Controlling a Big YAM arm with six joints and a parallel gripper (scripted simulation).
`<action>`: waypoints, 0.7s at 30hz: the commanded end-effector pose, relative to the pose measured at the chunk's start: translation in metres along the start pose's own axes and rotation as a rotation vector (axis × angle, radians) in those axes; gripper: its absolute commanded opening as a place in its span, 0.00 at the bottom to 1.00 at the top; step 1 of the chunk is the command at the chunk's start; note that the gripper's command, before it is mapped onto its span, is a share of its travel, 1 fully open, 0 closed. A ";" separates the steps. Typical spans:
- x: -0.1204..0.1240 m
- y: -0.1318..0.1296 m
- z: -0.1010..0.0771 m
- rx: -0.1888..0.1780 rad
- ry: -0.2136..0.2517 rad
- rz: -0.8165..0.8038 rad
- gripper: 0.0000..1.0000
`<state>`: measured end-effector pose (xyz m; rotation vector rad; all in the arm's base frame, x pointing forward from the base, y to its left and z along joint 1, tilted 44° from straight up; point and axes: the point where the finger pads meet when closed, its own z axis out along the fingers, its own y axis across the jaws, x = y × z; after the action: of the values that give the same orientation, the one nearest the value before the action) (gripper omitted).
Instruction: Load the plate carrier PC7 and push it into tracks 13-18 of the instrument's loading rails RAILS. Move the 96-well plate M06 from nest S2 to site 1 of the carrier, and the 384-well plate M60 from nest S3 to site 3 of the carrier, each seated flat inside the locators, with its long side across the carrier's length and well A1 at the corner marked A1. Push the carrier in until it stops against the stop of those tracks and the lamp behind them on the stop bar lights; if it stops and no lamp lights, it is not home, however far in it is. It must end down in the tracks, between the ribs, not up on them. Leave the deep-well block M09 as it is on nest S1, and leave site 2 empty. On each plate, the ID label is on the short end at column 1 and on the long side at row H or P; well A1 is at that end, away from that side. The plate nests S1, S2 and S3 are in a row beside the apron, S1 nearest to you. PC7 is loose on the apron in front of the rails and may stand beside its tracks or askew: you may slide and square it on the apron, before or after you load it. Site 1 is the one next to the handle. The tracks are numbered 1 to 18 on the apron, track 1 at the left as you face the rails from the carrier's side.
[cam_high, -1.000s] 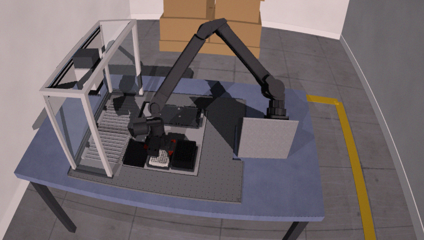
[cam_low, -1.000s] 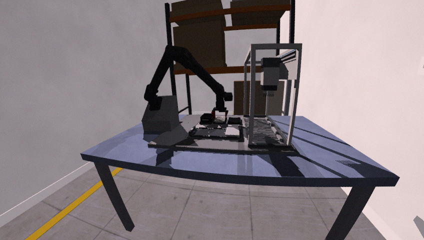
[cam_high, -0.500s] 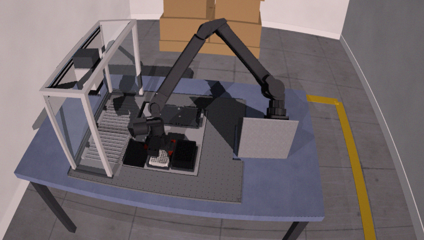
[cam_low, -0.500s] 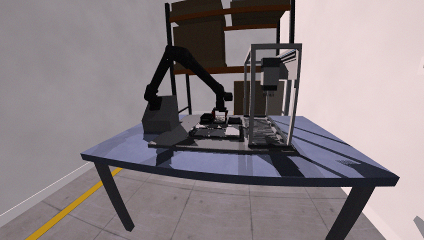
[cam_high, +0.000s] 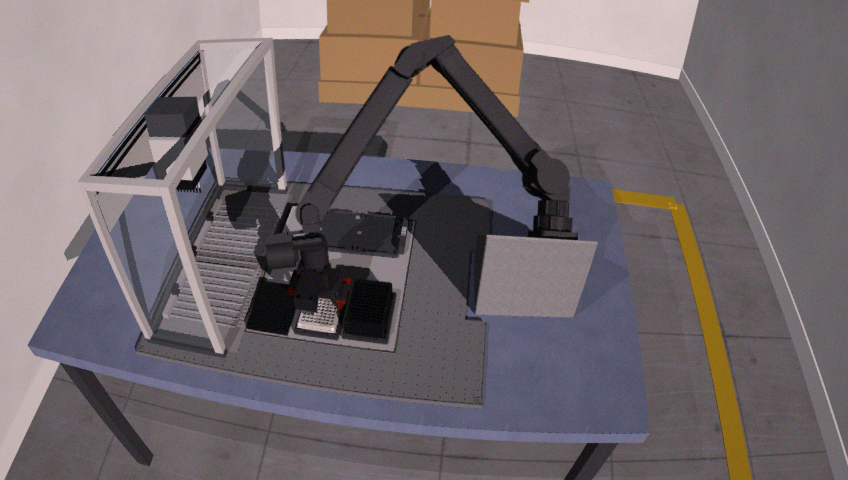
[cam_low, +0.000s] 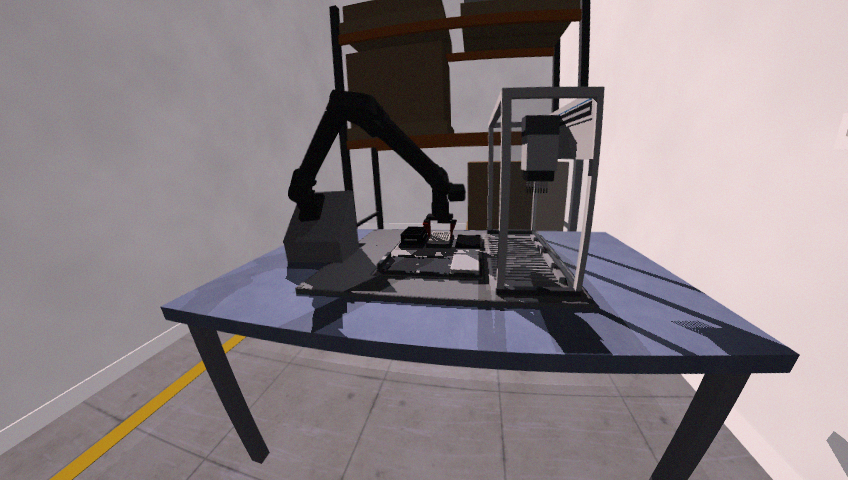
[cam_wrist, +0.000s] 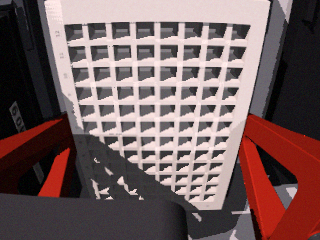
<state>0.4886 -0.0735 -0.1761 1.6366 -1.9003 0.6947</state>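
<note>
The white 96-well plate M06 (cam_wrist: 160, 94) (cam_high: 318, 321) lies in the middle nest S2, inside the nest's dark frame. My gripper (cam_wrist: 157, 120) is down over it, and its red fingers press on the plate's two long sides, so it is shut on the plate. The black 384-well plate M60 (cam_high: 270, 306) lies in nest S3, next to the rails. The black deep-well block M09 (cam_high: 368, 308) stands on nest S1 on the other side. The dark carrier PC7 (cam_high: 357, 228) lies on the apron behind the nests, and its sites look empty. My gripper also shows in the exterior view (cam_low: 439, 228).
The loading rails RAILS (cam_high: 220, 267) lie inside the glass-and-frame enclosure (cam_high: 178, 178) left of the nests. The pipetting head (cam_high: 172, 115) hangs at the enclosure's top. A grey panel (cam_high: 532, 276) stands in front of my arm's base. Cardboard boxes (cam_high: 419, 47) are stacked behind the table.
</note>
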 end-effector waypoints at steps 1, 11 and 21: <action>-0.004 -0.018 -0.039 0.053 -0.014 0.014 0.00; -0.005 -0.024 -0.067 0.064 -0.020 0.024 0.00; -0.005 -0.024 -0.092 0.065 -0.023 0.026 0.00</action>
<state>0.4891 -0.0382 -0.1406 1.6408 -1.8902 0.6895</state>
